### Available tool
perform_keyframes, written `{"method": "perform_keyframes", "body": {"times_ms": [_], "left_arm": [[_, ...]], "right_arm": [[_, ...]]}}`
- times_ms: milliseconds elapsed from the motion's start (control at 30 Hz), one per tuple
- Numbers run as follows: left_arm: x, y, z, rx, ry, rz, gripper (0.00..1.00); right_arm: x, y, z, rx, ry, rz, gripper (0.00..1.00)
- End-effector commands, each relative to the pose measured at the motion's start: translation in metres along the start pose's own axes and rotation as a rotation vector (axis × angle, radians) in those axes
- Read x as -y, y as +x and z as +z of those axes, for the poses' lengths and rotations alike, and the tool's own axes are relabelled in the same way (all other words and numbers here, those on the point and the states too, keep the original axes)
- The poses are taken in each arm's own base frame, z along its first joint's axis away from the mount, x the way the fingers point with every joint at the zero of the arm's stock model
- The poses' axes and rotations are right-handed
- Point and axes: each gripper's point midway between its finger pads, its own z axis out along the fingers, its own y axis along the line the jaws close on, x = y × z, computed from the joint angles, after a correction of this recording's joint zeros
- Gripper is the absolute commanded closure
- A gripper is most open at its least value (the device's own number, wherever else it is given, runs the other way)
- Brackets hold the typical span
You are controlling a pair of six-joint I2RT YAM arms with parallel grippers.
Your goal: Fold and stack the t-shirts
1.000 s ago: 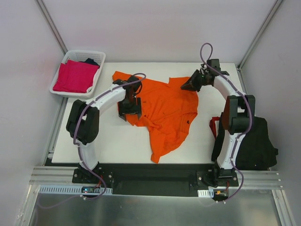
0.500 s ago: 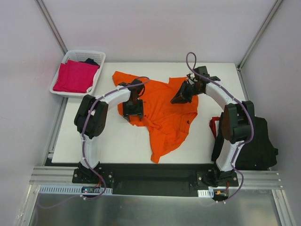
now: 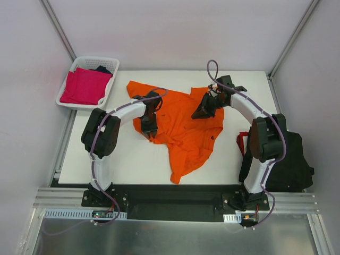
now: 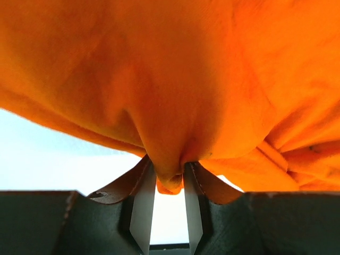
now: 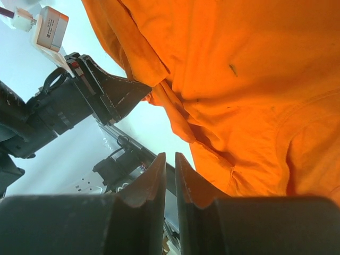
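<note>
Left wrist view: my left gripper (image 4: pixel 169 183) pinches a thin fold of the orange t-shirt (image 4: pixel 175 79), which lies crumpled on the table (image 3: pixel 133 164). My right gripper (image 5: pixel 169 170) is closed and looks empty. A hard pull could slip that pinch.

This looks like a robotics lab test cell rather than a home or shop. A white table (image 3: pixel 133 164) stands boxed in by bare white walls (image 3: pixel 175 32) with metal posts (image 3: pixel 57 26) at the corners. The left arm (image 3: pixel 101 138) and right arm (image 3: pixel 263 143) are bolted at an aluminium rail (image 3: pixel 58 201) along its near edge, purple cables (image 3: pixel 207 68) looping from them. Below lies what seems to be sheet-metal flooring (image 3: pixel 175 236). Only the laundry basket (image 3: pixel 95 58) and the cloth items (image 3: pixel 186 127) are homely.
</note>
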Motion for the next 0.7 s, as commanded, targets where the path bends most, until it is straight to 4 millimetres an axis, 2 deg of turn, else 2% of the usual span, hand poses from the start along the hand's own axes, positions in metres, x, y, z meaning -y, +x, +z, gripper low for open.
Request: {"method": "perform_keyframes", "body": {"times_ms": [0, 167, 300, 467, 567, 667], "left_arm": [[-0.004, 0.010, -0.024, 0.028, 0.000, -0.027, 0.73], [-0.010, 0.016, -0.038, 0.021, -0.021, -0.028, 0.69], [-0.008, 0.014, -0.057, 0.033, -0.016, -0.023, 0.68], [-0.011, 0.020, -0.072, 0.038, -0.013, -0.038, 0.73], [-0.015, 0.028, -0.071, 0.023, -0.023, -0.052, 0.80], [-0.019, 0.035, -0.064, -0.003, -0.041, -0.062, 0.79]], "right_arm": [[-0.018, 0.004, 0.005, -0.030, -0.042, -0.058, 0.85], [-0.020, 0.003, 0.017, -0.048, -0.058, -0.060, 0.85], [-0.020, 0.002, 0.025, -0.059, -0.066, -0.059, 0.85], [-0.017, 0.002, 0.031, -0.069, -0.074, -0.056, 0.85], [-0.015, 0.003, 0.032, -0.075, -0.074, -0.054, 0.86], [-0.016, 0.003, 0.033, -0.079, -0.078, -0.055, 0.86]]}}
